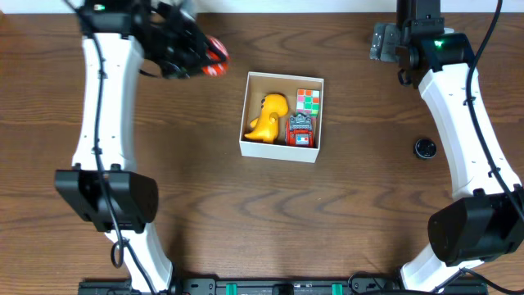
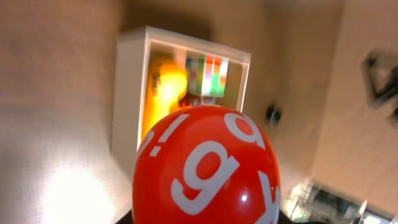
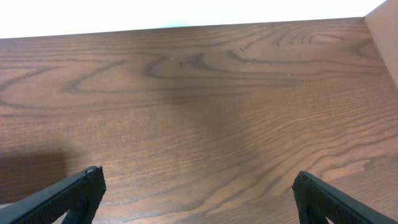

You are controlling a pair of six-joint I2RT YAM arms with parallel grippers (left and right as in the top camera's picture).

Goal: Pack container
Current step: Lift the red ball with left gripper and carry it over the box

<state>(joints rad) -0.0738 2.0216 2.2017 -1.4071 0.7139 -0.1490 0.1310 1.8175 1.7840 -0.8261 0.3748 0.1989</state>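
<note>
The container [image 1: 281, 150] is a shallow white box with a brown inside, at the table's middle. It holds a yellow toy [image 1: 268, 116], a colour cube [image 1: 308, 100] and a red toy car [image 1: 301, 131]. My left gripper [image 1: 201, 56] is up at the far left, left of the container, shut on a red ball [image 1: 215, 57] with white lettering. The ball [image 2: 208, 167] fills the bottom middle of the left wrist view, with the container [image 2: 127, 106] behind it. My right gripper [image 3: 196, 190] is open and empty over bare wood at the far right.
A small black round object [image 1: 424, 147] lies on the table right of the container, near the right arm. It shows as a blurred dark spot in the left wrist view [image 2: 272, 113]. The table's far edge runs just beyond both grippers.
</note>
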